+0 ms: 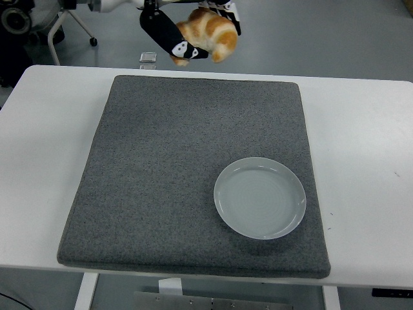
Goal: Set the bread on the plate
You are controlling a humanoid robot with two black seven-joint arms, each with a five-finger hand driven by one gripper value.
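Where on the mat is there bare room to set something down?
The grey mat is bare left of and beyond the plate, which fills its near right corner. The left hand holds the bread above the far edge.
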